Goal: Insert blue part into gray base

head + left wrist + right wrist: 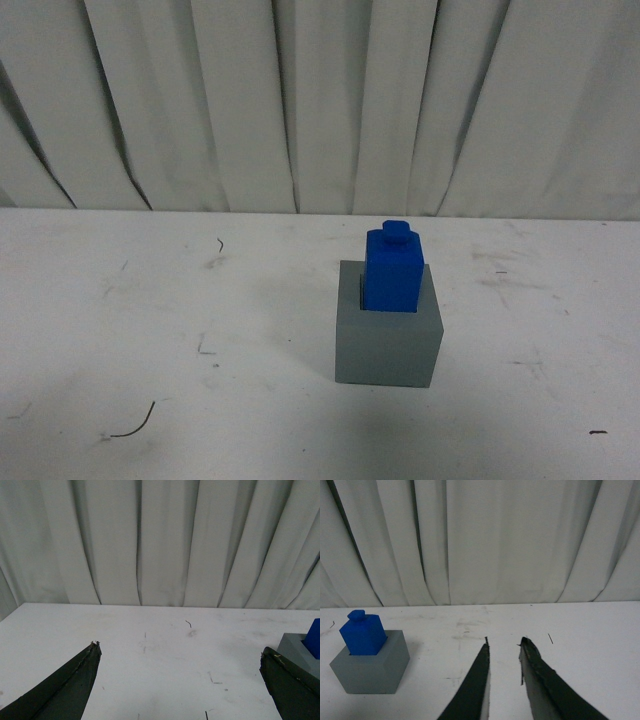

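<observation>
Right wrist view shows our right gripper (504,641) with its jaws a narrow gap apart, grasping nothing, well apart from the blocks. Our left gripper (179,649) is spread wide and empty. Both hang over the white table (120,340). The blue part (394,270) stands upright, seated in the gray base (388,345), right of center.

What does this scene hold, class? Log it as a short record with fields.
blue part: upright, seated in the recess of the gray base, stud on top
gray base: on the white table
left pincer: open wide, holding nothing
right pincer: slightly open, holding nothing, apart from the base
backdrop: pale curtain
</observation>
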You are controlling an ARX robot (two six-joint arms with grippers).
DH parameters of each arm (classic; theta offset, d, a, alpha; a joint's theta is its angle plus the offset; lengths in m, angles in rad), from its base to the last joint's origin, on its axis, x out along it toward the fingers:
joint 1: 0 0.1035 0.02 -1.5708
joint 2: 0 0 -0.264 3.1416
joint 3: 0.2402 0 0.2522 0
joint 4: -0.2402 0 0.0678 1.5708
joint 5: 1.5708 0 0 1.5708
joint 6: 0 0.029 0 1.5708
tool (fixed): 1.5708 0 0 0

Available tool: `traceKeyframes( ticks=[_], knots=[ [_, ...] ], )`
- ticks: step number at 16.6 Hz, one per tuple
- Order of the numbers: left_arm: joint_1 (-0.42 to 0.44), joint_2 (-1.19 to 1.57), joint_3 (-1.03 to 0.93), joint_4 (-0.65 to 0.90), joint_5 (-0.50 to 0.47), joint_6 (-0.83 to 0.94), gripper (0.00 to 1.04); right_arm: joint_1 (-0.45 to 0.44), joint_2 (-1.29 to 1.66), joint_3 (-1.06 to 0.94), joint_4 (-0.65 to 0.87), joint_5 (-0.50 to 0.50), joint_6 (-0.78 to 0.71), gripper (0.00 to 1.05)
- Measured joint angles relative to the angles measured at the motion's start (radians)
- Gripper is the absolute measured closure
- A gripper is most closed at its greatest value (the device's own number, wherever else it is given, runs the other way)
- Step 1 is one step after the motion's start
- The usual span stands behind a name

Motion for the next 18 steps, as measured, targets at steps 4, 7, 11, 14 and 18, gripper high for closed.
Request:
traceKeyframes(
  ticks=[4,7,11,14,18],
  knots=[
    [0.0,0.0,0.0,0.0,0.0,0.0,0.07,0.0,0.0,0.0,0.0,0.0,0.0,0.4],
    [0.0,0.0,0.0,0.0,0.0,0.0,0.07,0.0,0.0,0.0,0.0,0.0,0.002,0.04],
    [0.0,0.0,0.0,0.0,0.0,0.0,0.07,0.0,0.0,0.0,0.0,0.0,0.003,0.06],
    [0.0,0.0,0.0,0.0,0.0,0.0,0.07,0.0,0.0,0.0,0.0,0.0,0.003,0.06],
    [0.0,0.0,0.0,0.0,0.0,0.0,0.07,0.0,0.0,0.0,0.0,0.0,0.003,0.06]
  ],
)
